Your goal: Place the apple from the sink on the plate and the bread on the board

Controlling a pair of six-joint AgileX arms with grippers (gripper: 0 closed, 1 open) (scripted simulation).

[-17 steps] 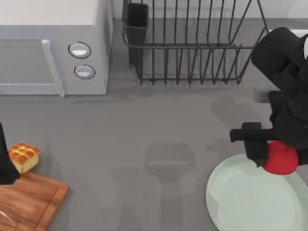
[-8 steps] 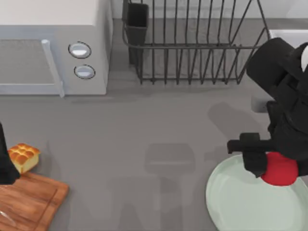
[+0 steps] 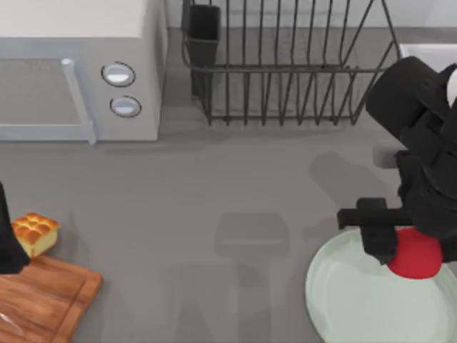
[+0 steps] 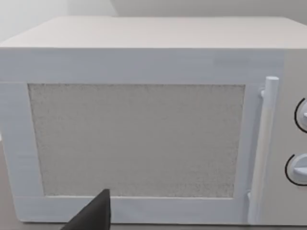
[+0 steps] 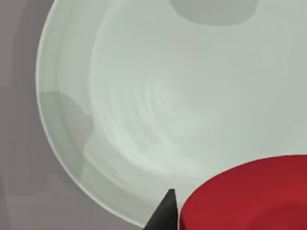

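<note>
My right gripper [image 3: 411, 247] is shut on the red apple [image 3: 418, 257], holding it over the far right part of the mint-green plate [image 3: 350, 300]. The right wrist view has the apple [image 5: 249, 196] beside one dark fingertip [image 5: 165, 211], with the plate [image 5: 120, 96] just beneath. The golden bread [image 3: 34, 232] sits on the table at the far corner of the wooden board [image 3: 43, 300], at the left edge. My left gripper [image 3: 6, 243] is a dark shape right beside the bread, mostly cut off. Behind the right arm lies a strip of the sink's white rim [image 3: 428, 50].
A white microwave [image 3: 71, 64] stands at the back left, and the left wrist view faces its door [image 4: 144, 134]. A black wire dish rack [image 3: 285, 64] stands at the back centre. Bare grey counter lies between the board and the plate.
My right gripper has carried the apple a little toward the front, further over the plate, then nearly stopped. The left arm and the bread have not moved.
</note>
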